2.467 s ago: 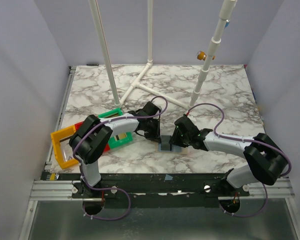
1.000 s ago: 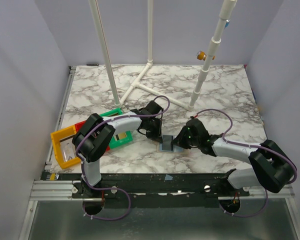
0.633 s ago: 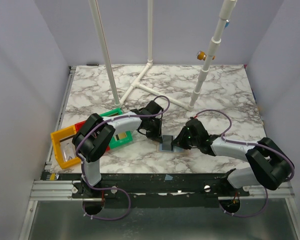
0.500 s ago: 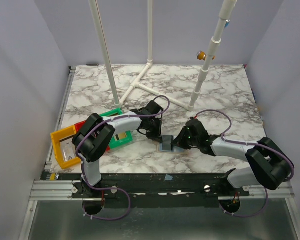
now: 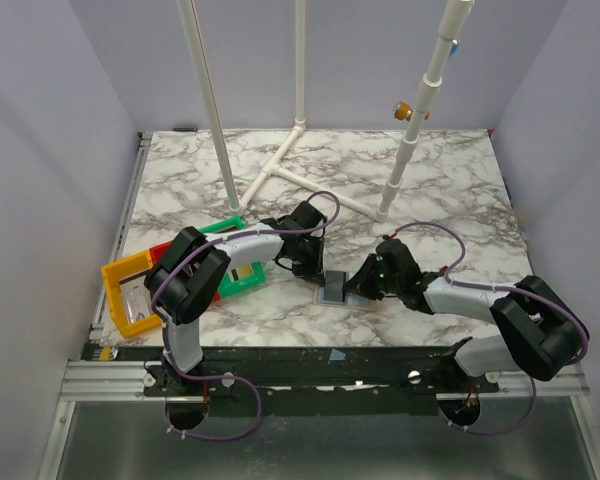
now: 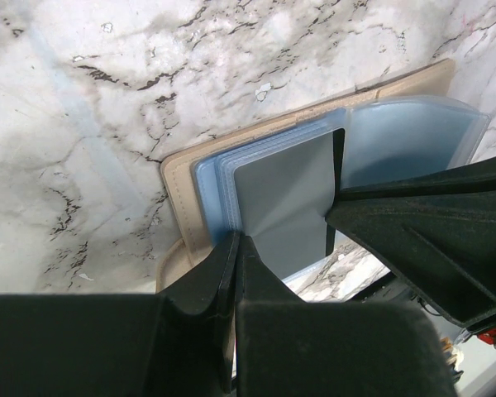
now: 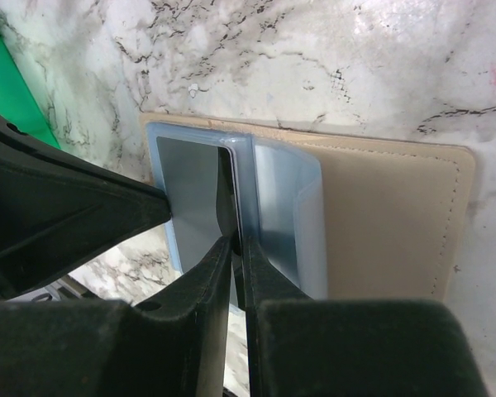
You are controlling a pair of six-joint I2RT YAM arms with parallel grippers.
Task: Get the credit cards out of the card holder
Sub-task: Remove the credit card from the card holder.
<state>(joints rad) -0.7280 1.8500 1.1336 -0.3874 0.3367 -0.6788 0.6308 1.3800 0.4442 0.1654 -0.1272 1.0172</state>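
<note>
On the marble table (image 5: 430, 180), near the front middle, the card holder (image 7: 388, 215) lies open. The left claw (image 6: 234, 248), shut tight, presses on its edge, likely to hold it down. The right claw (image 7: 234, 244) pinches a grey credit card (image 7: 190, 186), seemingly to pull it out.
</note>
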